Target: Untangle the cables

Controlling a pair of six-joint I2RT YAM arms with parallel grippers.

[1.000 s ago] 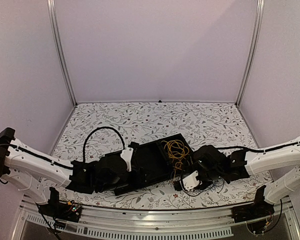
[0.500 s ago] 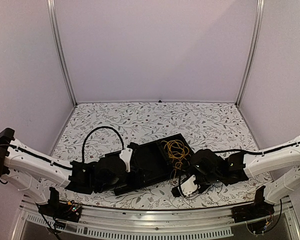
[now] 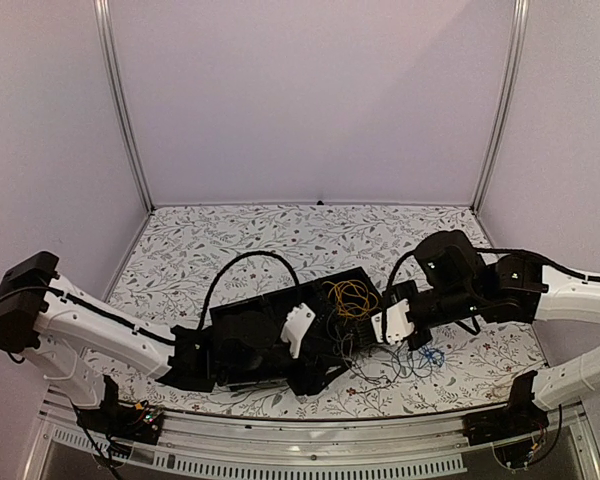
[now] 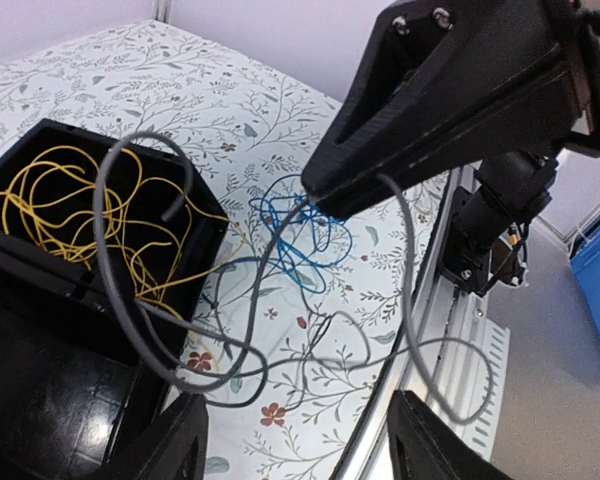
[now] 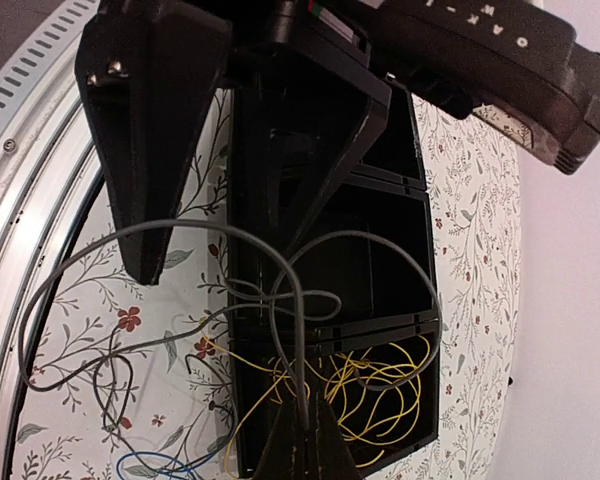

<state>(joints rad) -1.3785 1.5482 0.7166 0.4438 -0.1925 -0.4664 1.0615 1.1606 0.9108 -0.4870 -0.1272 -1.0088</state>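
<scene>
Yellow cables (image 4: 72,208) lie coiled in one end compartment of a black box (image 4: 40,400). A thin grey-black cable (image 5: 298,300) loops in the air above the box, and my right gripper (image 5: 305,432) is shut on it. In the left wrist view that gripper is the black wedge (image 4: 450,100) whose tip pinches the cable. A blue cable (image 4: 302,238) lies tangled on the floral cloth below it, with more dark cable (image 4: 330,350) around. My left gripper (image 4: 300,445) stands open beside the box, with dark loops hanging between its fingers but not touching them.
The black box (image 3: 280,312) has several compartments and lies mid-table between the arms. The metal front rail (image 4: 450,330) runs close to the cables on the near side. A thick black arm hose (image 3: 250,262) arches over the left arm. Floral cloth (image 3: 310,235) stretches to the back wall.
My right gripper shut on the dark cable near the front edge, then rose and moved back with it, baring the blue cable. The left arm slid right, towards the box's end.
</scene>
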